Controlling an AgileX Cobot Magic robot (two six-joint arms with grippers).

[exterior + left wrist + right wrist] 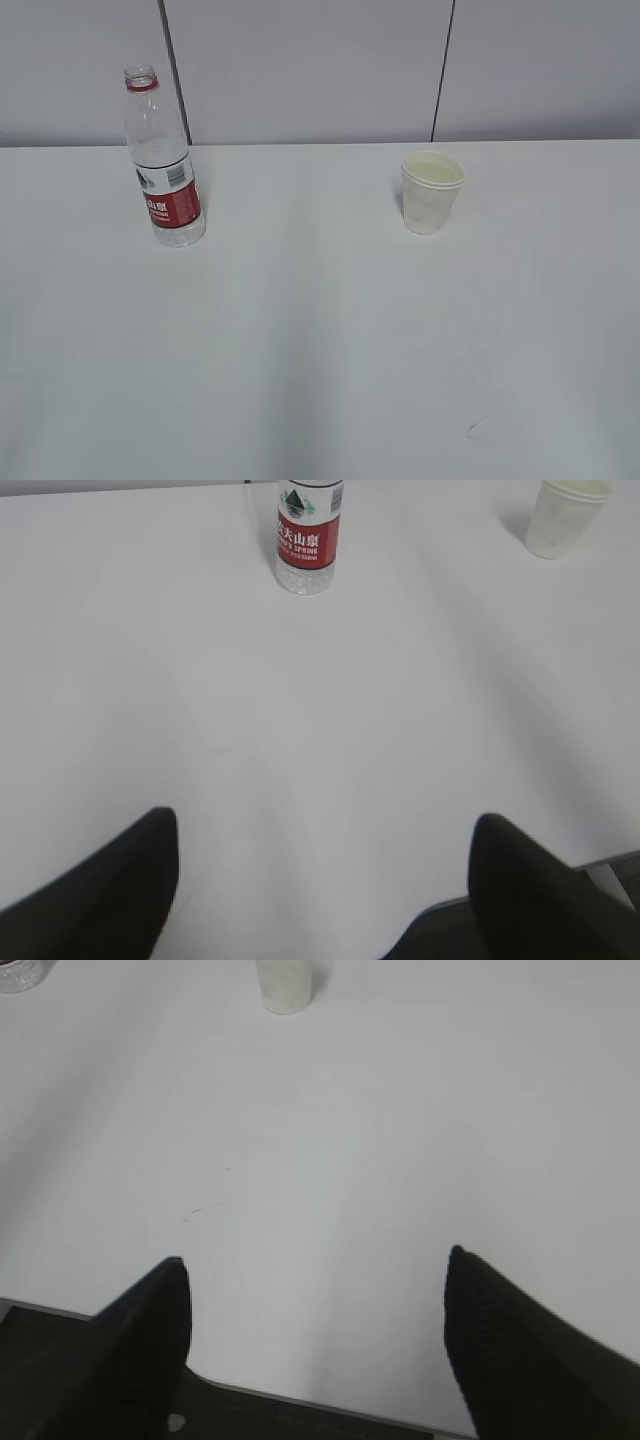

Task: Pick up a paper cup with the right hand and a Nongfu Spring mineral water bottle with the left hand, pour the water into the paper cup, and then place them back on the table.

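Note:
The Nongfu Spring bottle (165,165) stands upright and uncapped on the white table (320,350) at the back left. It also shows in the left wrist view (308,540), and its base shows in the right wrist view (20,974). The paper cup (432,192) stands upright at the back right, and shows in the left wrist view (565,518) and the right wrist view (284,984). My left gripper (325,825) is open and empty, far short of the bottle near the table's front edge. My right gripper (315,1265) is open and empty, far short of the cup. Neither arm shows in the exterior view.
A grey panelled wall (320,70) with dark seams stands behind the table. The table's front edge (300,1400) runs below the right gripper, and a corner of it (600,865) lies by the left gripper's right finger. A small dark mark (472,430) lies near the front right.

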